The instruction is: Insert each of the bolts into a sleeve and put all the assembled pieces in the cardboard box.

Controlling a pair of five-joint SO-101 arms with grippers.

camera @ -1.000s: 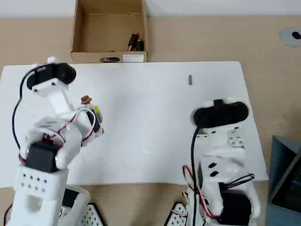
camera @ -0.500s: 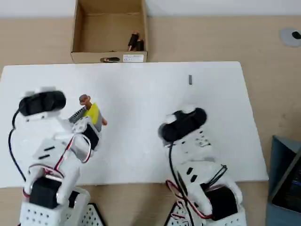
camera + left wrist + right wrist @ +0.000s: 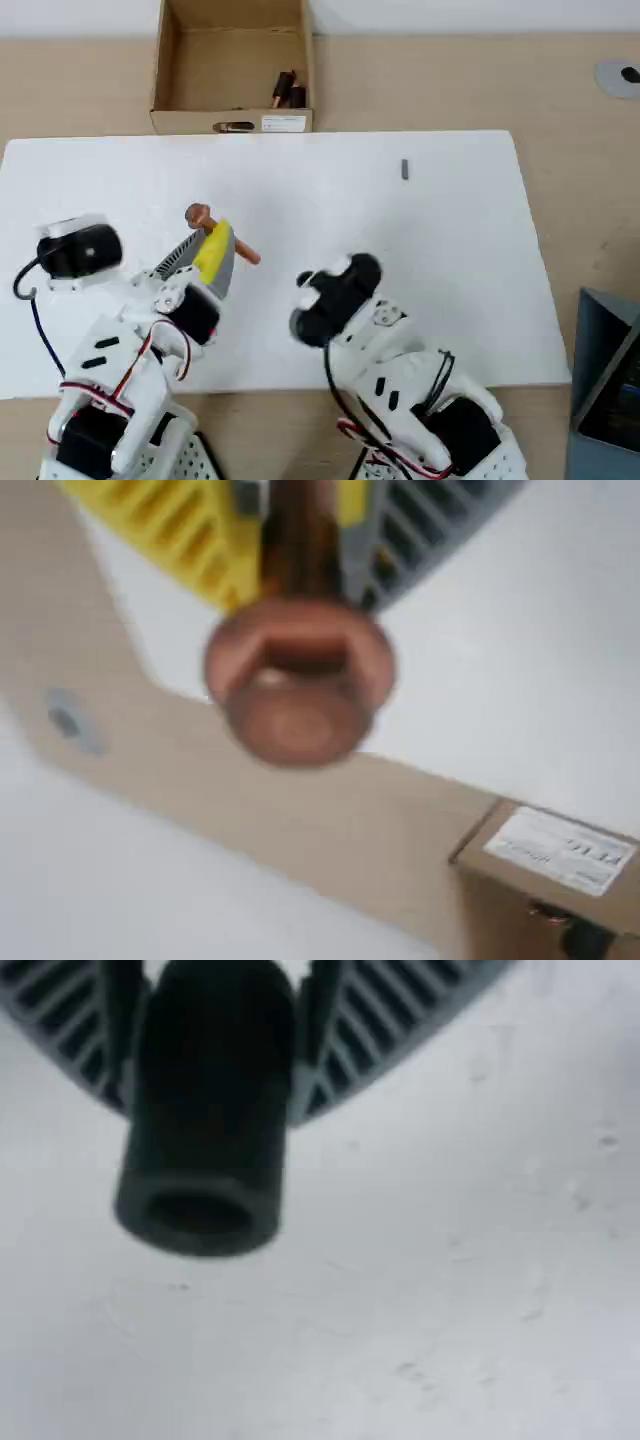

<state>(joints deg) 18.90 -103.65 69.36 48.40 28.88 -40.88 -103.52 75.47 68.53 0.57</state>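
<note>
Since the earlier frames the right arm [image 3: 400, 375] has been swinging in from the right side of the white foam mat [image 3: 450, 230] toward its middle. The left arm [image 3: 120, 350] has been drawing back toward the near edge and turning its load rightward.

The left gripper [image 3: 214, 245], with one yellow ribbed finger and one grey, is clamping tight on the shank of a copper-coloured, round-headed metal bolt [image 3: 222, 235]. The right gripper [image 3: 215, 995] is closing its grey ribbed fingers on the back end of a short black tubular sleeve [image 3: 205, 1130], whose open bore is facing outward.

The bolt is lying with its head to the far left and its shank tip pointing near-right, toward the right arm's wrist. We are judging that the sleeve is sitting just beyond that tip. From above the wrist is covering it, so we cannot settle whether bore and shank are sharing one line. The coming move is turning on exactly that: the two long axes meeting end to end.

The open brown cardboard box [image 3: 200, 122] is standing at the far edge, left of centre. It is already holding dark assembled pieces [image 3: 288, 90] against its right wall. A small grey cylinder [image 3: 404, 169] is lying alone on the far right of the mat.
</note>
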